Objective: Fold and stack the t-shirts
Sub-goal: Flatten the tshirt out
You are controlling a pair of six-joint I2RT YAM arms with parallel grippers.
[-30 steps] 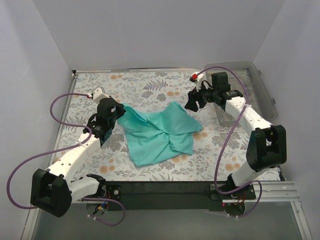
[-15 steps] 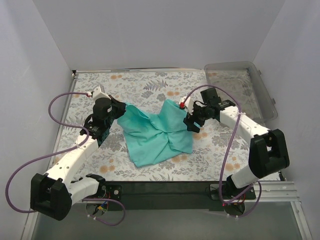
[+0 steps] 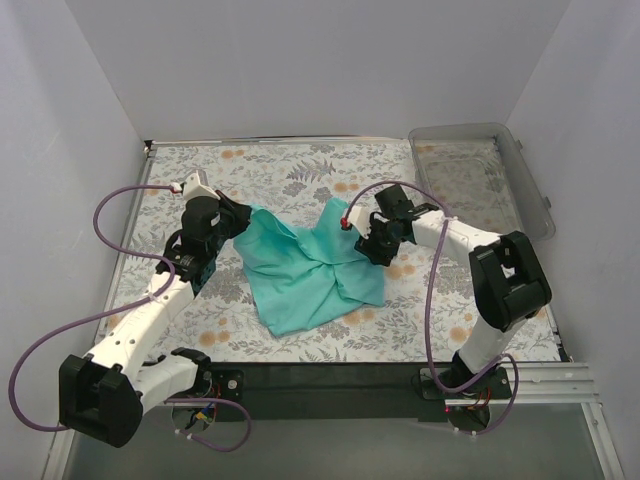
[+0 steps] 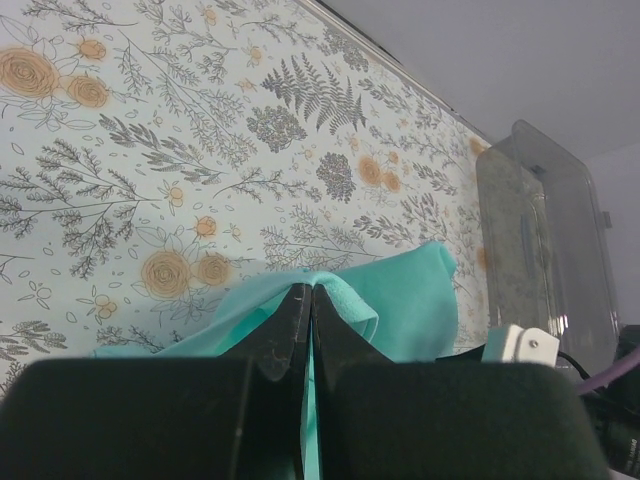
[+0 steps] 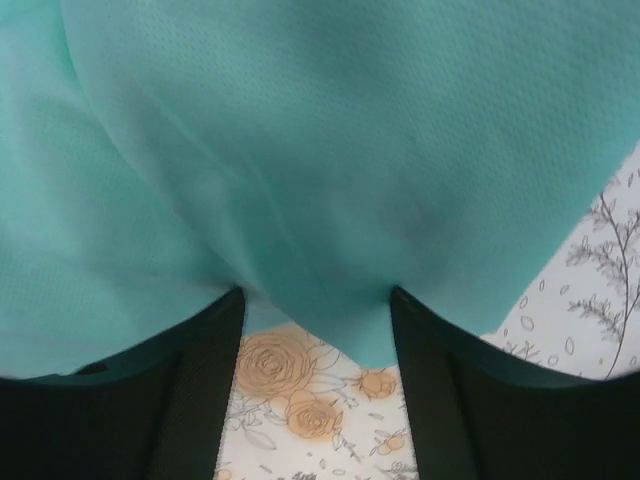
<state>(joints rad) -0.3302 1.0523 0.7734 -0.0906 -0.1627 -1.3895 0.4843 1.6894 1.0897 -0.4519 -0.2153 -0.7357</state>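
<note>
A plain teal t-shirt point(image 3: 310, 268) lies crumpled in the middle of the floral table. My left gripper point(image 3: 240, 216) is at its upper left corner, shut on a raised fold of the fabric. In the left wrist view that gripper point(image 4: 308, 292) has the teal cloth point(image 4: 400, 300) pinched between its black fingers. My right gripper point(image 3: 372, 246) is at the shirt's right edge. In the right wrist view the right gripper point(image 5: 318, 300) has its fingers point(image 5: 200, 370) wide apart. The shirt point(image 5: 320, 150) lies beneath the fingertips and a flap shows in the gap, not pinched.
A clear plastic bin point(image 3: 520, 165) stands at the back right corner, also seen in the left wrist view as the bin point(image 4: 560, 250). The floral tablecloth point(image 3: 300, 175) covers the table. White walls close in the left, back and right sides.
My right gripper swung from beside the bin down and left onto the shirt's right edge. The left gripper, still shut on the fabric, shifted slightly back and left.
</note>
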